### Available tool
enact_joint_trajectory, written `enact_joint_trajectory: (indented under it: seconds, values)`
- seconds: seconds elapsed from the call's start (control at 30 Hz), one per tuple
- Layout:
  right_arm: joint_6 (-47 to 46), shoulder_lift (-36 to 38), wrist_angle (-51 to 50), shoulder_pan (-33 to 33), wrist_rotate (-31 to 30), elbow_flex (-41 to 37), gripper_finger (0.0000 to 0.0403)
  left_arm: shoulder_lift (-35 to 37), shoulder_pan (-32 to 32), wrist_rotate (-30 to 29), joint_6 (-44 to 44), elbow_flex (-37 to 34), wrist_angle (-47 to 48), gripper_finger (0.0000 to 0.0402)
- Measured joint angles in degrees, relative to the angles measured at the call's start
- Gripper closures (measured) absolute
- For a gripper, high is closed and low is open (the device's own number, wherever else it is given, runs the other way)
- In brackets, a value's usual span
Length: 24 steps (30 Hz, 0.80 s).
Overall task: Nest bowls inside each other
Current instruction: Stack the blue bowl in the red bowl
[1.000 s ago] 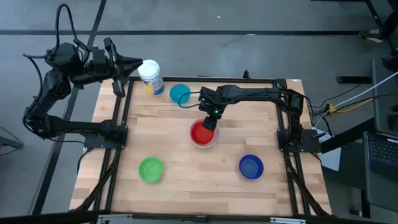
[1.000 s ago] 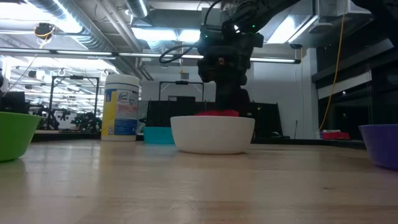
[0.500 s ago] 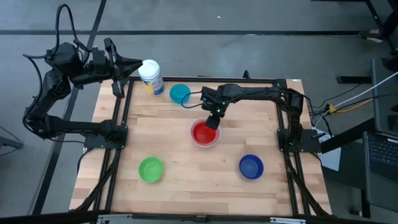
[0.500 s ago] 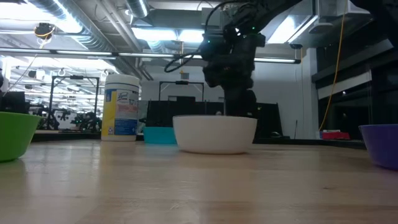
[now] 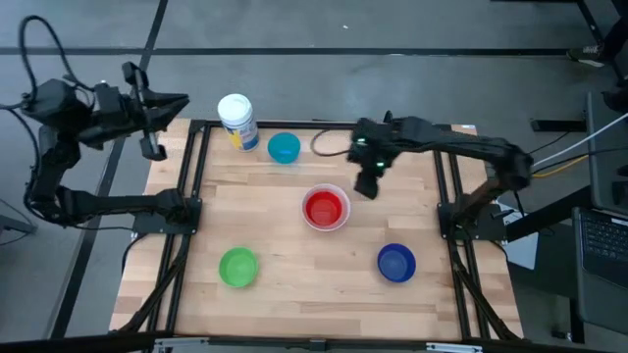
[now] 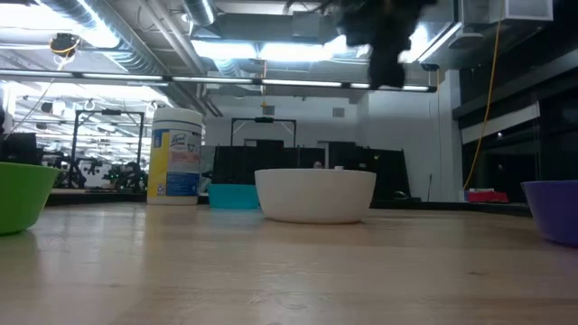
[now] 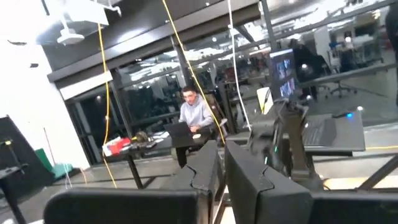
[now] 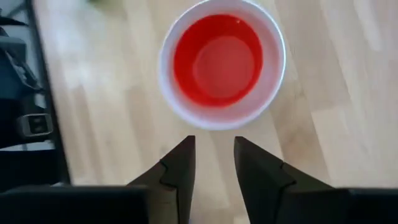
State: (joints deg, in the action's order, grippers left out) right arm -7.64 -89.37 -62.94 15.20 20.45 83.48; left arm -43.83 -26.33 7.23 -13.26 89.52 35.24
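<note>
The right gripper (image 5: 366,185) hung above the wooden table (image 5: 275,235), its fingers (image 8: 177,167) narrowly parted and empty, just beside the small red plastic bowl (image 5: 325,209) nested in the white bowl (image 6: 315,194). Bare wood surrounded them. The left gripper (image 5: 149,101) hovered beyond the table's far left corner, fingers nearly together, empty.

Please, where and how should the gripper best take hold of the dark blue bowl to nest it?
Probably by its rim, coming straight down from above. The dark blue bowl stands upright, mouth open and apparently empty, well apart from the other bowls, so one finger can go inside the wall and one outside. The right gripper, open and empty above the table, is the nearer one.
</note>
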Motion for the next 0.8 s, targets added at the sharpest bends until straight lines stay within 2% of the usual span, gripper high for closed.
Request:
enact_joint_trajectory:
  seconds: [0.23,0.37,0.6,0.7,0.8]
  values:
    - [-7.5,15.2,-12.0,-4.0,0.1,-10.4,0.0269,0.1,0.0,-2.7,0.0,0.0,4.3,0.0373]
    - [-15.1,21.1,-11.8,-8.5,1.8,-17.6,0.0254,-0.1,0.0,-2.6,-0.5,0.0,3.9,0.0373]
    - [-25.0,25.1,-4.0,-17.8,3.2,-28.9,0.0236,3.5,0.0,-1.2,2.5,-1.2,6.5,0.0373]
    - [-28.7,26.3,1.8,-20.7,3.2,-32.7,0.0230,8.9,0.0,-1.2,5.5,-6.0,4.7,0.0373]
    - [-31.5,27.3,7.2,-22.7,3.1,-36.2,0.0227,16.4,0.0,-1.5,9.3,-14.0,-1.4,0.0373]
